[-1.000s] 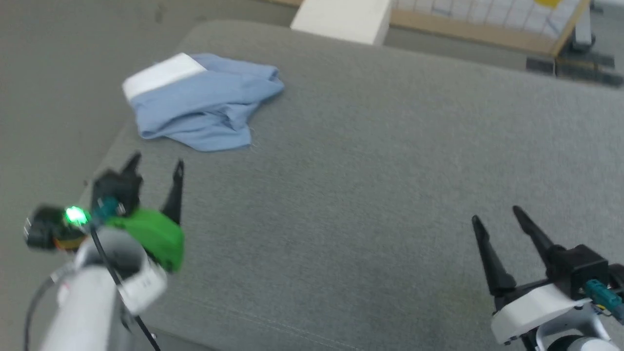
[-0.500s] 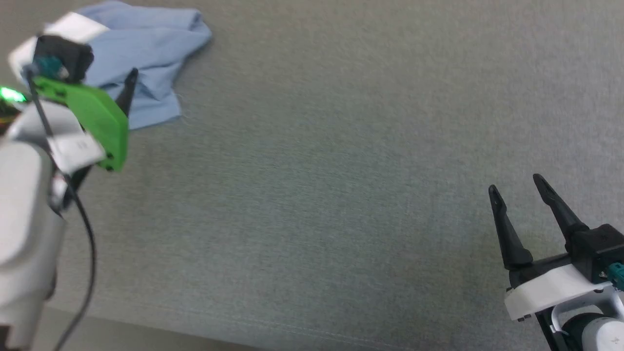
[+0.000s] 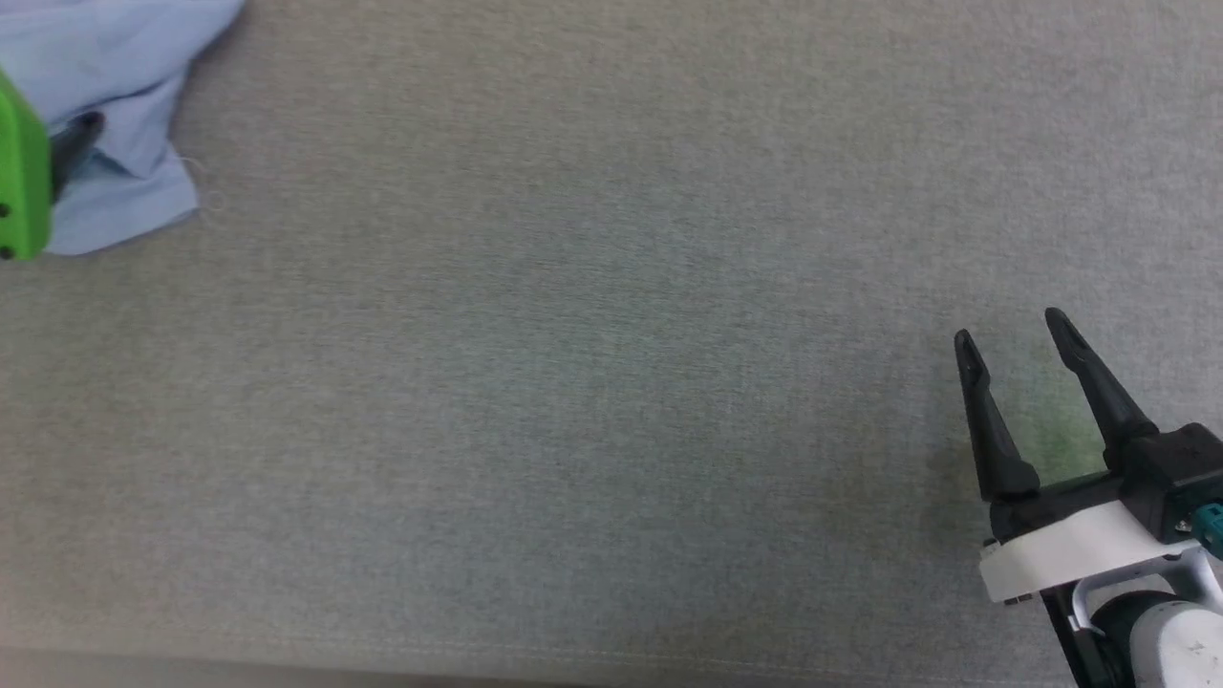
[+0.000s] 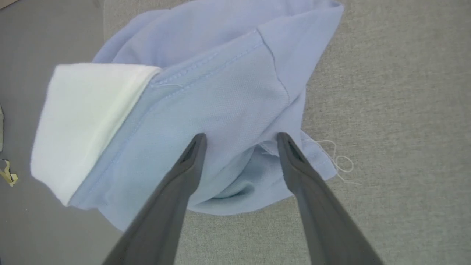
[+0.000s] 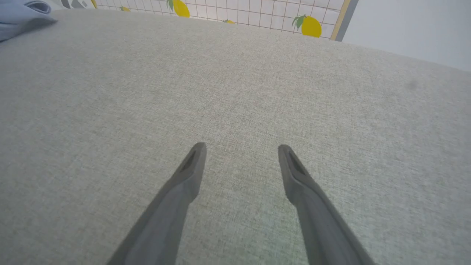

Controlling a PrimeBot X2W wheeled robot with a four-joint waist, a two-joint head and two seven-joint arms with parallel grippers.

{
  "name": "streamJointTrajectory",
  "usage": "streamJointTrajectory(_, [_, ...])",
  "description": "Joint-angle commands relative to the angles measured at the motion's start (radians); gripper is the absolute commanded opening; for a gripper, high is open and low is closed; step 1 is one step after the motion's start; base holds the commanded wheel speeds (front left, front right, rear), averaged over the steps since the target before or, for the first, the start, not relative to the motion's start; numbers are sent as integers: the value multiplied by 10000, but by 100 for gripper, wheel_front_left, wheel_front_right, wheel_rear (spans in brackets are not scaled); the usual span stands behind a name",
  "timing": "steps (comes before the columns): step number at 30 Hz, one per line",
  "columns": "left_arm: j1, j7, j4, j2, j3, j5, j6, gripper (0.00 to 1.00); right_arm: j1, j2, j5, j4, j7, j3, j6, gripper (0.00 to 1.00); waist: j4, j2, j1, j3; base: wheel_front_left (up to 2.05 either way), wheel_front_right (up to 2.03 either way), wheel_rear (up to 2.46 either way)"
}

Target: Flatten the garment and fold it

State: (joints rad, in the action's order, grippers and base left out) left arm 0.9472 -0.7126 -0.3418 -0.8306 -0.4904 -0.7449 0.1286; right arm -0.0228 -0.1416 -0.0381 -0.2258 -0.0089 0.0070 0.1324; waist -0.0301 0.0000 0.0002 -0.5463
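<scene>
Garment [image 4: 220,95], bunched, before gaping left tool [image 4: 239,137]

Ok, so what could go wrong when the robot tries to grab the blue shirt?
The garment lies bunched at the edge of the grey surface, its white band reaching past it, so a clumsy tug might drag it to the floor. The open left gripper hovers over stacked folds and could pinch several layers together. A loose thread might snag a finger.
</scene>
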Motion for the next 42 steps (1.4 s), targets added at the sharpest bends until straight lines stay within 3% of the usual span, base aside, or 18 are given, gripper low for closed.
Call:
streamJointTrajectory(1, [219, -126, -114, -216, -127, -177, 20, 100, -209, 53, 88, -1, -91, -5, -17, 100, 302, 0, -2, -354, 0, 0, 0])
streamJointTrajectory(6, [368, -212, -393, -626, -572, -248, 20, 100, -279, 100, 129, 9, -179, -35, -17, 100, 361, 0, -2, -569, 0, 0, 0])
streamJointTrajectory(10, [400, -123, -621, -640, -857, -422, 20, 97, -299, 117, 159, -8, -211, -90, -17, 100, 311, 0, -2, -681, 0, 0, 0])
streamJointTrajectory(12, [435, -17, -650, -609, -971, -516, 20, 0, -297, 122, 178, -7, -207, -98, -17, 100, 278, 0, -2, -696, 0, 0, 0])
streamJointTrajectory(19, [722, 1422, -982, -551, -1038, -211, 21, 0, -248, 76, 207, 239, -157, -28, -17, 100, 148, 0, -2, -126, 0, 0, 0])
streamJointTrajectory(25, [969, 3213, -1449, -306, -802, 175, -1, 0, -211, 33, 90, 624, -132, 63, -17, 100, 112, 0, -2, 1050, 0, 0, 0])
streamJointTrajectory(33, [1460, 5898, -1065, 121, -563, 872, -87, 0, 165, 60, -133, 1140, -18, 168, -17, 100, 118, 0, -2, 2874, 0, 0, 0])
streamJointTrajectory(42, [2262, 6784, 158, 1105, -476, 928, -352, 0, 321, 230, -238, 1443, 7, 103, -17, 100, 466, 0, -2, 3945, 0, 0, 0])
